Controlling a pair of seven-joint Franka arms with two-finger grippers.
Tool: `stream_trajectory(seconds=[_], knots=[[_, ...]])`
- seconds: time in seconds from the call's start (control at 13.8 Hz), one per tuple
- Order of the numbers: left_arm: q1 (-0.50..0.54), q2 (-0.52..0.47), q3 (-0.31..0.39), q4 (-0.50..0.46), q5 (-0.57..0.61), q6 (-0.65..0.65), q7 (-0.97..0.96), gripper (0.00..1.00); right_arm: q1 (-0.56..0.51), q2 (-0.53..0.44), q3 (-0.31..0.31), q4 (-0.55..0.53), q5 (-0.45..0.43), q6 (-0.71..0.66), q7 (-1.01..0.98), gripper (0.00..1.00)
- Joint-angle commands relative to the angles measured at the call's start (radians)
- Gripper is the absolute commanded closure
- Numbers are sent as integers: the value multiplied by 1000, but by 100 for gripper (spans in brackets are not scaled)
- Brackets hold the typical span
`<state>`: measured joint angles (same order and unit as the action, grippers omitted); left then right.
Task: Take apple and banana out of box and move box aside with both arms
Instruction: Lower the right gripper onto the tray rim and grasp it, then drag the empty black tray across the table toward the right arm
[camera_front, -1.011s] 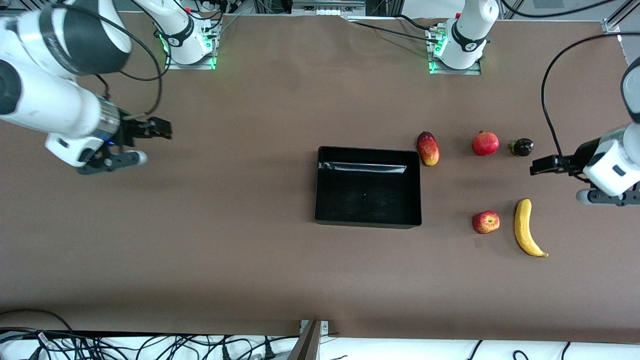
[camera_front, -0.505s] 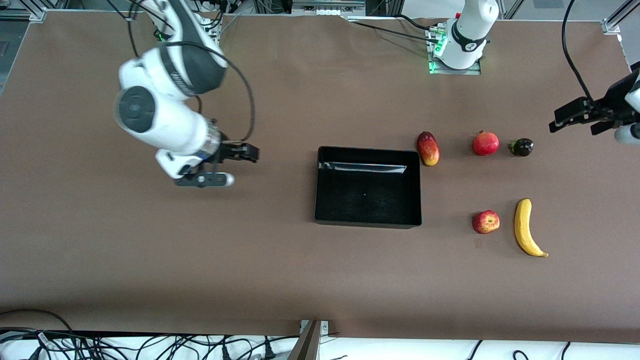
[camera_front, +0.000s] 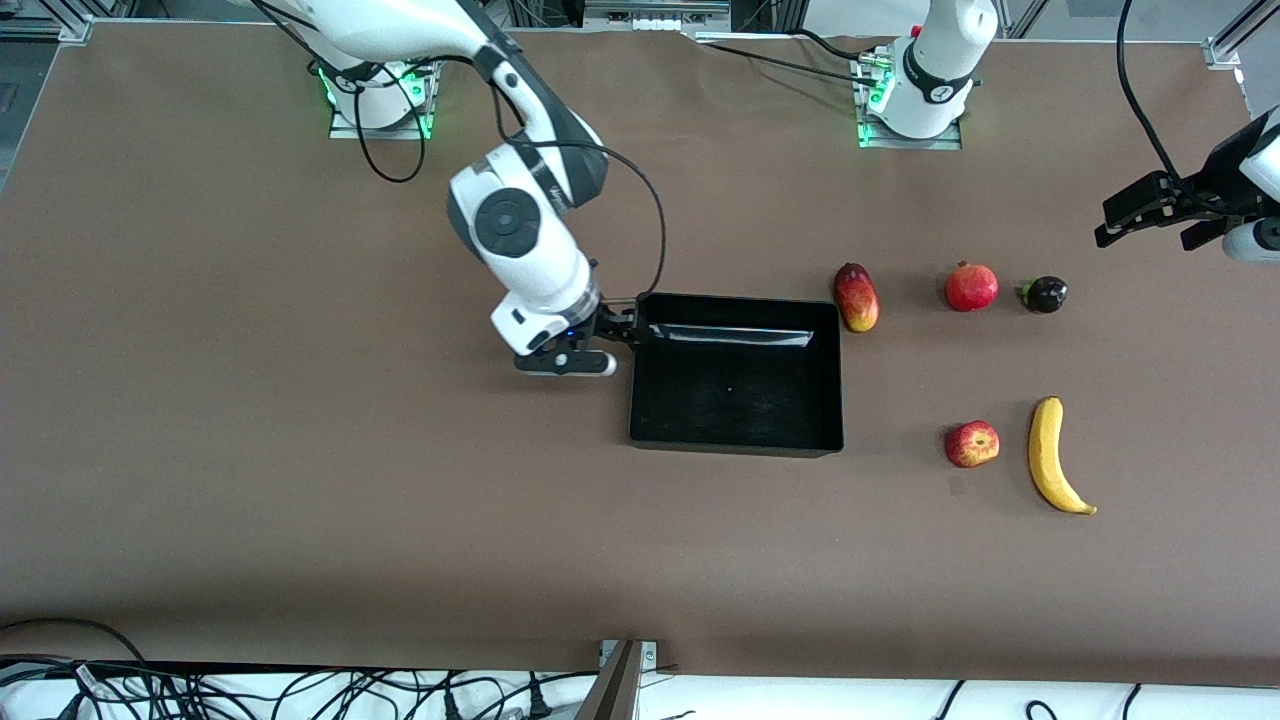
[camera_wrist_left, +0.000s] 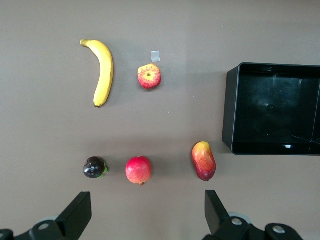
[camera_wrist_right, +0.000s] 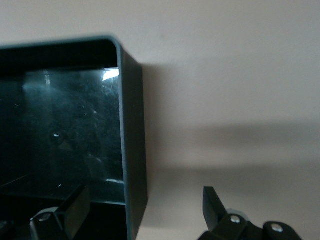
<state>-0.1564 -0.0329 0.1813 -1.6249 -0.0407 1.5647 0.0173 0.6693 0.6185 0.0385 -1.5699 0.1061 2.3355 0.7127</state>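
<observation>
The box sits mid-table, empty, with bare table all around its front-camera side and toward the right arm's end. Toward the left arm's end lie the fruits: the mango just beside the box's corner, then the pomegranate and a small dark fruit in a row; nearer the front camera, the apple and the banana lie side by side, apart from each other and from the box. The right gripper is at the box's wall facing the right arm's end, near its corner; in the right wrist view its fingers stand wide apart, one inside the wall and one outside it, gripping nothing. The left gripper hangs over the table at the left arm's end, spread wide and empty, its fingers clear of the fruit.
</observation>
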Motion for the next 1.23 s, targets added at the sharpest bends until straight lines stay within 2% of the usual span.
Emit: stream_trajectory(seconds=[0.0,0.07,0.14,0.22,0.79,0.94,1.16], knots=[[8,-33,-31,-30,36,3,-52,0,67,78,-20,25,-122,76,138,6],[8,-33,-34,-30,38,5,-65,0,76,98,-22,27,-156,79,146,36],[14,-35,-37,-29,36,5,-65,0,76,105,-22,28,-157,93,158,78],[21,-36,-37,-29,38,3,-63,0,75,107,-20,25,-157,108,178,98],[23,-38,-48,-27,36,1,-66,0,64,110,-20,22,-144,133,206,100],[23,-38,-48,-27,36,1,-66,0,43,80,-23,21,-144,121,188,100],[23,-38,-48,-27,36,1,-66,0,-39,-12,-22,8,-141,-43,151,100]])
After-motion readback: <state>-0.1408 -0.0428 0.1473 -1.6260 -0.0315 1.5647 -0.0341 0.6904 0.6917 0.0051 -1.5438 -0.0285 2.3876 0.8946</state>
